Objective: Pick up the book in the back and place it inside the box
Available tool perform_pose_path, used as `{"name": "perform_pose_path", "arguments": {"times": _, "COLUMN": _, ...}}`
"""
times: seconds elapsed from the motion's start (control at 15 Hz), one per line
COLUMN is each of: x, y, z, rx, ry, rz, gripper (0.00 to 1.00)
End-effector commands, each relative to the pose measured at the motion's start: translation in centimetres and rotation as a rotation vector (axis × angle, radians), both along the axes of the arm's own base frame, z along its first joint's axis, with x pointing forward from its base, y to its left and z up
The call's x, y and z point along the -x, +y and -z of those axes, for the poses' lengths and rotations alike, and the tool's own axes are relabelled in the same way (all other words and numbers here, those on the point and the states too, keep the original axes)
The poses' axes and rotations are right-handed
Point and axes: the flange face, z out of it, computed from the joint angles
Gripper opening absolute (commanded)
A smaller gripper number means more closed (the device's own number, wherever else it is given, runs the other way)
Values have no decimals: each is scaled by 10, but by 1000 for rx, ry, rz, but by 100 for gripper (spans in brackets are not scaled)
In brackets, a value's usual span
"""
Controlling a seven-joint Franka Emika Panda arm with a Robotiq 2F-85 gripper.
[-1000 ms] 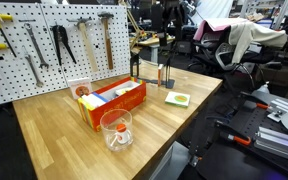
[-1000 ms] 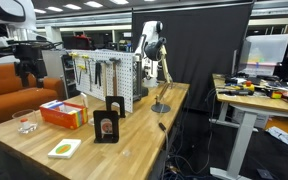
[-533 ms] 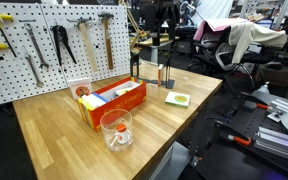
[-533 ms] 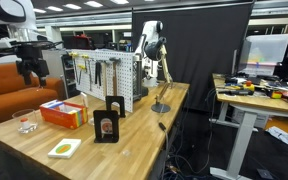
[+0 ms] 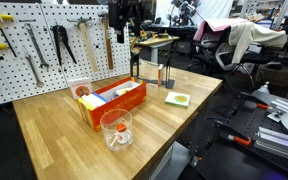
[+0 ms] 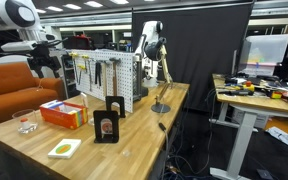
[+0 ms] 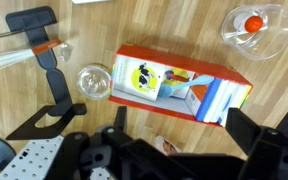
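Observation:
The orange-red box (image 5: 115,100) lies on the wooden table near the pegboard, also in the other exterior view (image 6: 64,113). In the wrist view the box (image 7: 134,54) is seen from above, open, with a white card and coloured items inside. The small white book with a round orange picture (image 5: 80,90) stands behind the box against the pegboard. A sliver of it (image 7: 166,146) shows below the box in the wrist view. My gripper (image 7: 184,135) is open and empty, high above the box in both exterior views (image 5: 125,22) (image 6: 46,62).
A clear cup with an orange ball (image 5: 116,129) (image 7: 254,22) stands in front of the box. A green-and-white pad (image 5: 177,98) lies near the table edge. A black stand (image 6: 107,120) (image 7: 46,40) and a small glass (image 7: 94,82) are beside the box. Tools hang on the pegboard (image 5: 44,45).
The arm has moved a little sideways, high up near the box and pegboard. The objects on the table have not moved.

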Motion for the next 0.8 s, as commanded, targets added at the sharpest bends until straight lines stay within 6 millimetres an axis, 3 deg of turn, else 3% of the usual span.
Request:
{"name": "perform_pose_path", "arguments": {"times": 0.0, "x": -41, "y": 18, "z": 17, "rx": 48, "ry": -8, "rz": -120, "gripper": 100}}
{"name": "perform_pose_path", "arguments": {"times": 0.33, "x": -95, "y": 26, "z": 48, "rx": 93, "ry": 27, "rz": -238, "gripper": 100}}
{"name": "perform_pose_path", "arguments": {"times": 0.4, "x": -81, "y": 22, "z": 46, "rx": 63, "ry": 11, "rz": -205, "gripper": 100}}
{"name": "perform_pose_path", "arguments": {"times": 0.53, "x": -95, "y": 24, "z": 55, "rx": 61, "ry": 19, "rz": -217, "gripper": 100}}
{"name": "perform_pose_path", "arguments": {"times": 0.73, "x": -95, "y": 28, "z": 52, "rx": 63, "ry": 20, "rz": -223, "gripper": 100}}
